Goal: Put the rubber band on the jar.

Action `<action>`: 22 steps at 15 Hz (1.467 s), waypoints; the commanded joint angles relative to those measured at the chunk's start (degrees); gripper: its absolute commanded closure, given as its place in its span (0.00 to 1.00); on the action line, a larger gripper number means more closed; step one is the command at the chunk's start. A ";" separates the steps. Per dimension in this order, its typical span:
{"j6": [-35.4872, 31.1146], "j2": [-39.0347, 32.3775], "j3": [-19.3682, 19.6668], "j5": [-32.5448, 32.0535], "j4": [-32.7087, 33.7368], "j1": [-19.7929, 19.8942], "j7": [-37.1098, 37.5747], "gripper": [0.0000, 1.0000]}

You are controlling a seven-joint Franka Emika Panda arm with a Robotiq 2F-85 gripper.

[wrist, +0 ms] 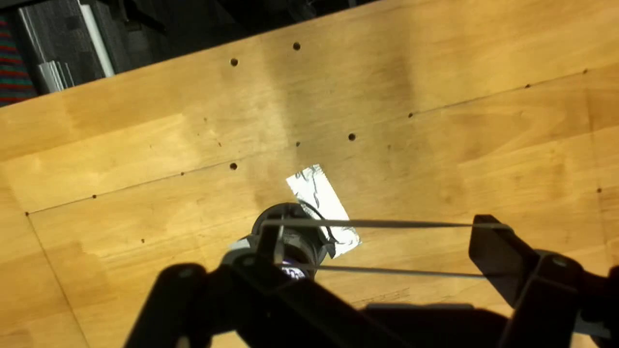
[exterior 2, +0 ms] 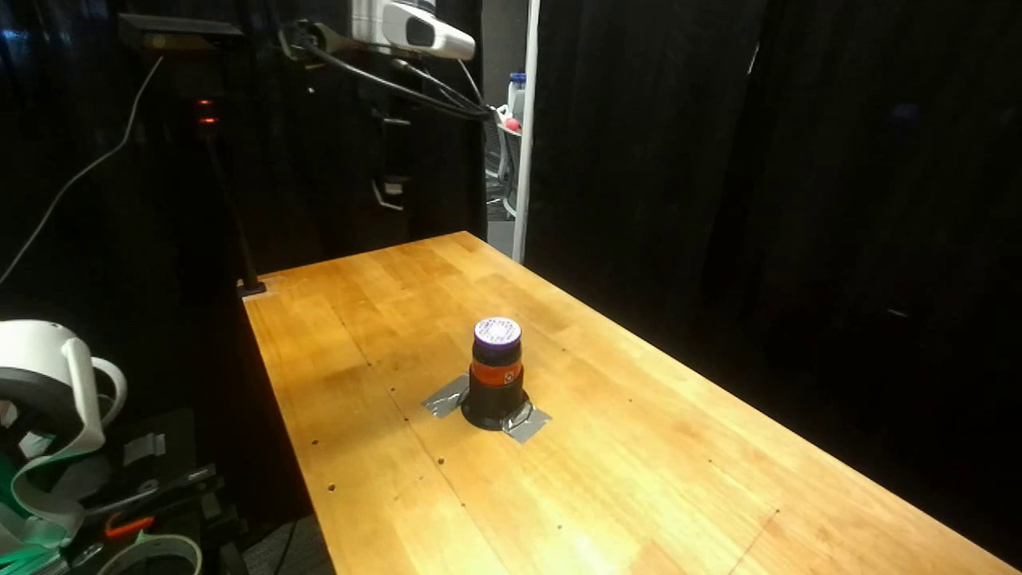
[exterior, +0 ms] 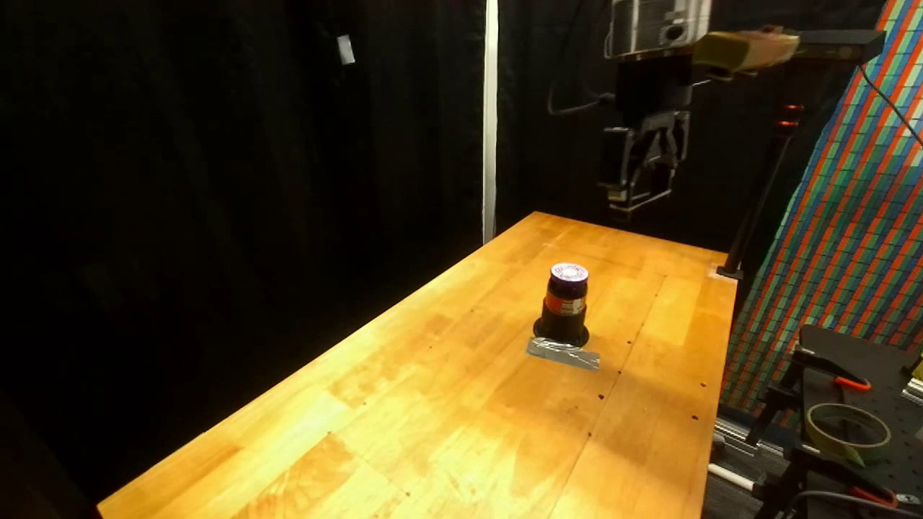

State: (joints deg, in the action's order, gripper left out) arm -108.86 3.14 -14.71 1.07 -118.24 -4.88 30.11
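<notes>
In an exterior view, upper right, the gripper (exterior: 644, 193) is pointed down, fingers spread wide inside the rubber band (wrist: 411, 224); lower, silver tape (exterior: 563, 353) adjoins the jar (exterior: 566, 303).

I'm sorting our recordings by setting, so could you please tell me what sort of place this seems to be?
Most likely a robotics lab: there is a robot arm at a wooden table, with black curtains hung beside it and silver duct tape stuck to its top.

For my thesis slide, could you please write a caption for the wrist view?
Open claw holding a rubber band taut above a wooden tabletop and partly hiding the jar.
</notes>
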 commanded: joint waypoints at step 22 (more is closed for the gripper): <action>16.32 -48.98 14.40 1.54 48.32 -2.34 1.47 0.00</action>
State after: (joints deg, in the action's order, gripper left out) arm -94.86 -43.90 -1.14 0.53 -72.97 -7.21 32.57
